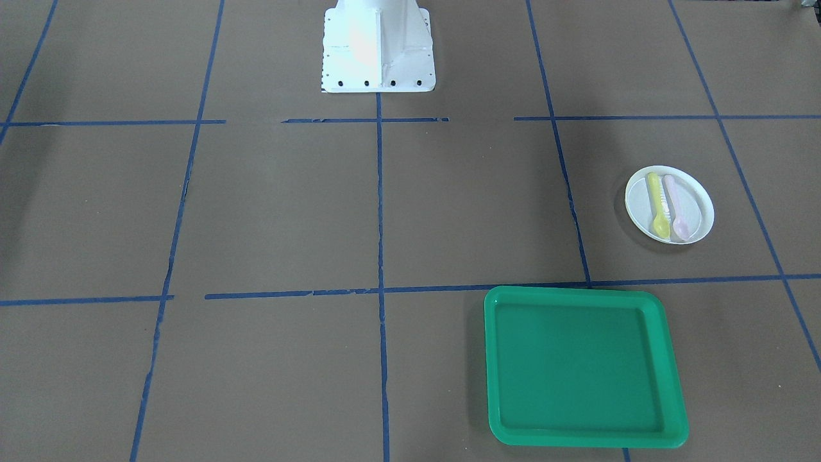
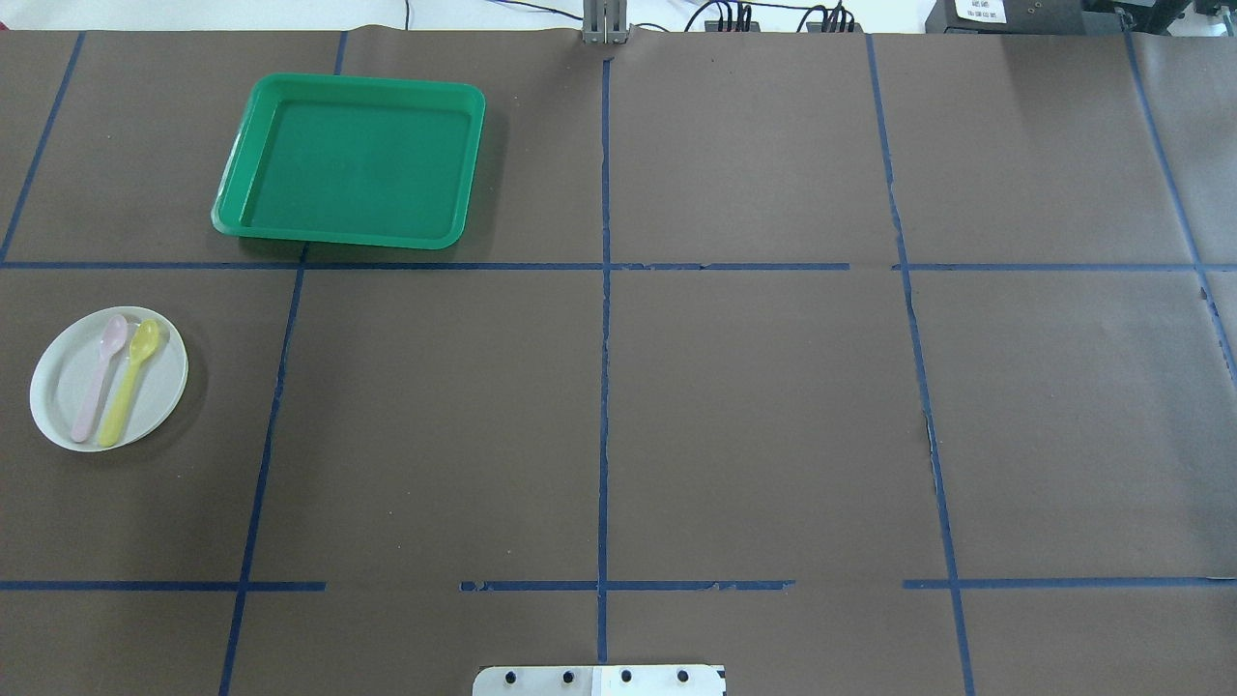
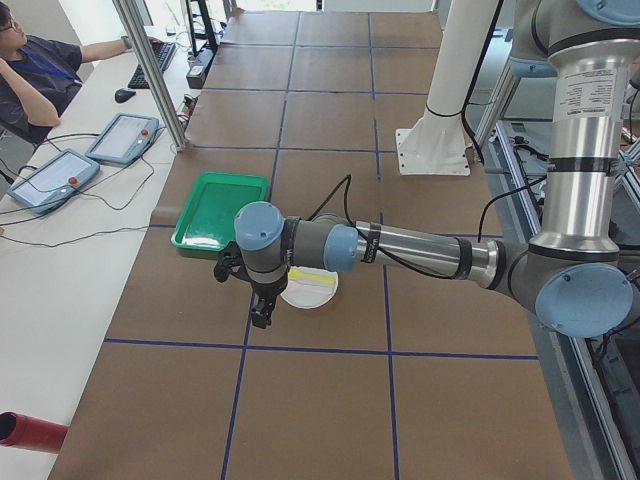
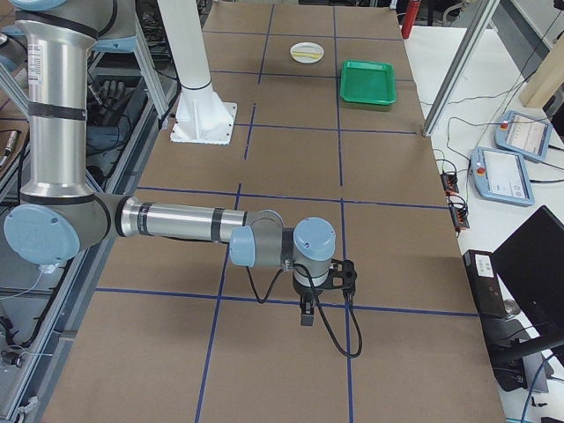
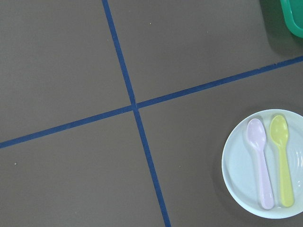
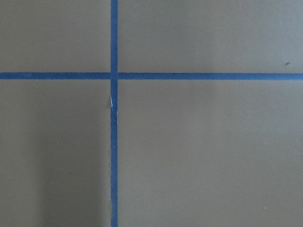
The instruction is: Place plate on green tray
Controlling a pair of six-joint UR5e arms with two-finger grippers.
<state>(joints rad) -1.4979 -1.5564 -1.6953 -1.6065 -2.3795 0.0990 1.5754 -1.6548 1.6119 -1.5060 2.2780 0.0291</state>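
Observation:
A white round plate lies on the brown table with a yellow spoon and a pink spoon on it. It also shows in the overhead view and at the lower right of the left wrist view. The green tray stands empty a little way from the plate, at the far left in the overhead view. My left gripper hangs beside the plate in the left side view; I cannot tell if it is open. My right gripper hangs far from both over bare table; its state is unclear.
The white robot pedestal stands at the middle of the table's back edge. Blue tape lines divide the brown table into squares. A person sits at a side desk with two teach pendants beyond the tray's edge.

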